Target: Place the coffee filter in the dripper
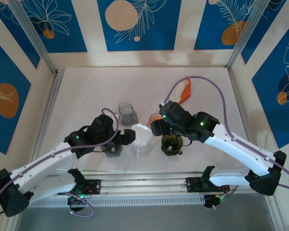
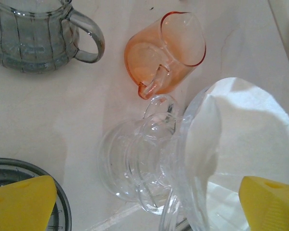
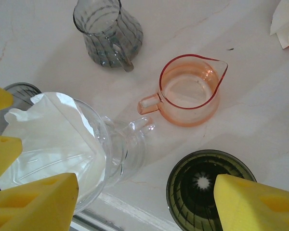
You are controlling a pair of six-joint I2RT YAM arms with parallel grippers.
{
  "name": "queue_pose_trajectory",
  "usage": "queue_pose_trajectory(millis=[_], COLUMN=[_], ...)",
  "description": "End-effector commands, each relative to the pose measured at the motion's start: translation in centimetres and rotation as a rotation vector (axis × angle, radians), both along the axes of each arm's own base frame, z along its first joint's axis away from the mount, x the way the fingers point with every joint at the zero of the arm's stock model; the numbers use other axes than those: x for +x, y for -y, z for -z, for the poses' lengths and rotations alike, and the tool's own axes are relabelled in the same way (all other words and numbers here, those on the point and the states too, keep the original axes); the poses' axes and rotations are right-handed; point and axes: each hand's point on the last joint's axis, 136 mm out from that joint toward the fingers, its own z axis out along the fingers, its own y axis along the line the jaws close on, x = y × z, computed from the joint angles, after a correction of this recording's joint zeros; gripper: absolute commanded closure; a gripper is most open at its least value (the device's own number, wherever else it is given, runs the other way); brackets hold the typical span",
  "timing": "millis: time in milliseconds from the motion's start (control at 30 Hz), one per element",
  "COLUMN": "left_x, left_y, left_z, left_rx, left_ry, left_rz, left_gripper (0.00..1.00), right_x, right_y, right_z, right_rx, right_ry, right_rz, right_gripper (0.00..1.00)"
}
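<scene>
Apparently dripper (image 3: 127,144) stands upright; coffee filter (image 3: 53,134) in mouth

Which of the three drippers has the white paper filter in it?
The clear dripper in the middle holds the coffee filter; the grey dripper and dark green dripper are tinted, without paper.

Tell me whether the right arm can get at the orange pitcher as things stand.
Probably yes. The orange pitcher stands upright on bare table just ahead of the open right gripper. The clear dripper and the green dripper sit off to either side, not between them.
</scene>
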Motion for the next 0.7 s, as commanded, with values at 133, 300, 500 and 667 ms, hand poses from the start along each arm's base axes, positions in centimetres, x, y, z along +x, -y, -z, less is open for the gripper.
queue_pose_trajectory(millis=[133,300,500,667], left_x=[0.8,0.4,-1.4,-3.4], left_y=[-2.5,-5.6,-8.6,-11.2], left_z=[-6.1,-5.9,-0.5,3.5], left_rx=[-0.064,-0.008,0.095,0.145], left_ry=[0.156,0.178,0.029,-0.123], left_rz=[-0.096,-0.191,-0.261,-0.329], left_gripper=[0.00,0.00,0.04,0.12], right_x=[0.4,0.4,-0.6,-1.1], right_y=[1.7,3.1,3.6,3.5], right_z=[-1.4,-0.7,1.3,2.6], right_rx=[0.061,0.102,0.107,0.120], right_ry=[0.089,0.108,0.048,0.018], right_rz=[0.070,0.123,0.111,0.101], right_gripper=[0.23,0.22,0.23,0.23])
